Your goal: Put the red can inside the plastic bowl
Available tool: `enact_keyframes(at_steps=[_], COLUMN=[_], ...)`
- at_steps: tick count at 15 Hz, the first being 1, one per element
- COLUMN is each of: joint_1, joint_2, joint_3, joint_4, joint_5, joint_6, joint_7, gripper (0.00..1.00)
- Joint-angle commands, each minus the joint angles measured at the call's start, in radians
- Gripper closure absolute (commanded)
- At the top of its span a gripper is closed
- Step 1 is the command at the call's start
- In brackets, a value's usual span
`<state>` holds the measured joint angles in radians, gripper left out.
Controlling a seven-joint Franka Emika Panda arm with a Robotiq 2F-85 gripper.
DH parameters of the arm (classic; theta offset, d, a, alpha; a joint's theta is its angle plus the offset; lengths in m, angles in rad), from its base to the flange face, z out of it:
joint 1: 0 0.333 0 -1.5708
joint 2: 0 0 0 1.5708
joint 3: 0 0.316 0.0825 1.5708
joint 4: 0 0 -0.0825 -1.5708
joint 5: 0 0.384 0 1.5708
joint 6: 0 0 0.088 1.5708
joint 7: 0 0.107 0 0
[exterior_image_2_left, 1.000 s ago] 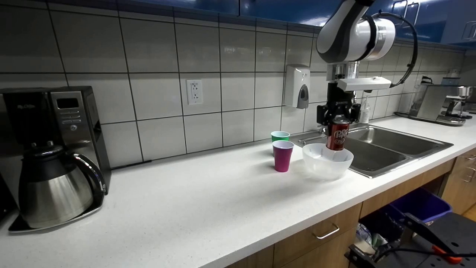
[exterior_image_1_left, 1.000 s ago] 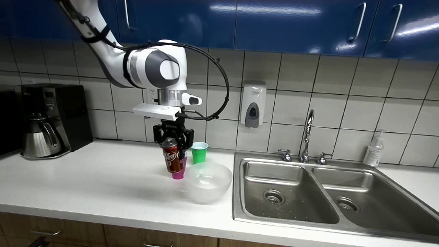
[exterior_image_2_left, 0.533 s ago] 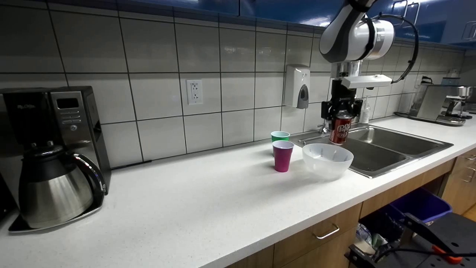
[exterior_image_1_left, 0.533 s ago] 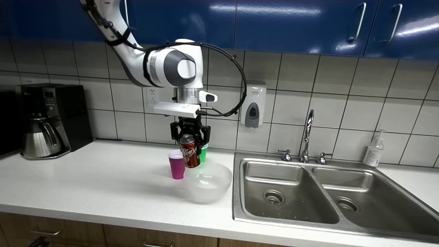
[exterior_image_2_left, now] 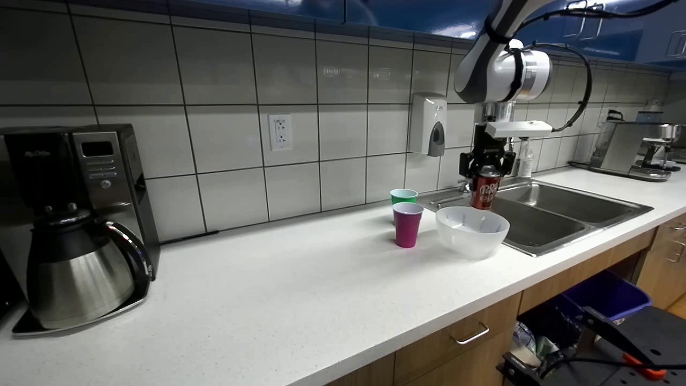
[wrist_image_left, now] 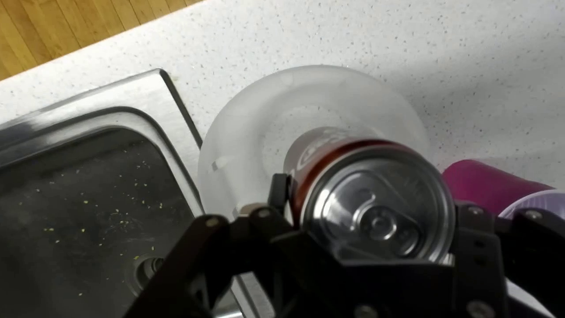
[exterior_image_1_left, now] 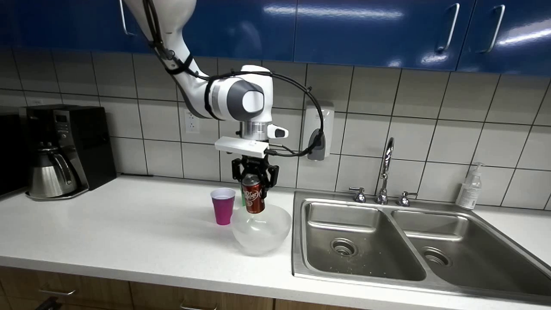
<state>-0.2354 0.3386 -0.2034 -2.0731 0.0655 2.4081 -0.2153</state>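
- Wrist view: the red can (wrist_image_left: 375,203) shows a round, silvery metal lid with ring pull and raised rim, and a strip of glossy dark red side.
- The black, jointed pincer (exterior_image_1_left: 254,187) pinches the can, a finger pressed to either side of it.
- Held up off the bench (exterior_image_1_left: 129,232), the can leans slightly, pale lettering on its side; in both exterior views its base shows at the far rim of the plastic bowl (exterior_image_2_left: 466,244). How far it reaches over the bowl's mouth is hard to tell.
- The bowl is wide, round and milky, clear enough that the bench's white, dark-speckled surface shows through its flat bottom.
- Just beside it stands the magenta cup (exterior_image_2_left: 408,228), a smooth, upright taper with a pale lining; partly behind that, in an exterior view, is the green cup (exterior_image_2_left: 404,197).
- The sink (exterior_image_1_left: 299,241) is satin steel with two round-cornered basins; pale crumbs (wrist_image_left: 83,230) dot the dull floor of one, near its round drain (wrist_image_left: 148,269).
- The tap (exterior_image_1_left: 385,176) is curved, mirror-bright metal.
- Squarish glazed tiles (exterior_image_1_left: 465,137) with dark joints run beneath glossy blue cupboards (exterior_image_1_left: 366,38).
- Well apart from the bowl, a boxy black coffee machine (exterior_image_2_left: 107,187) holds a flared steel jug (exterior_image_2_left: 80,287).
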Motion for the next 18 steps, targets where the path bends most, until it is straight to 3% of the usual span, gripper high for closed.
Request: enact_keyframes(at_steps=[1, 10, 18], joint_1=[-0.053, -0.116, -0.148], joint_2=[0.113, 0.339, 0.450], joint_3=[0.042, 0.107, 0.146], joint_4=[0.152, 0.388, 0.485], joint_5=[0.062, 0.093, 0.098], joint_6=[-0.039, -0.078, -0.130], joint_7=[-0.039, -0.039, -0.043], gripper=[0.59, 0.59, 0.59])
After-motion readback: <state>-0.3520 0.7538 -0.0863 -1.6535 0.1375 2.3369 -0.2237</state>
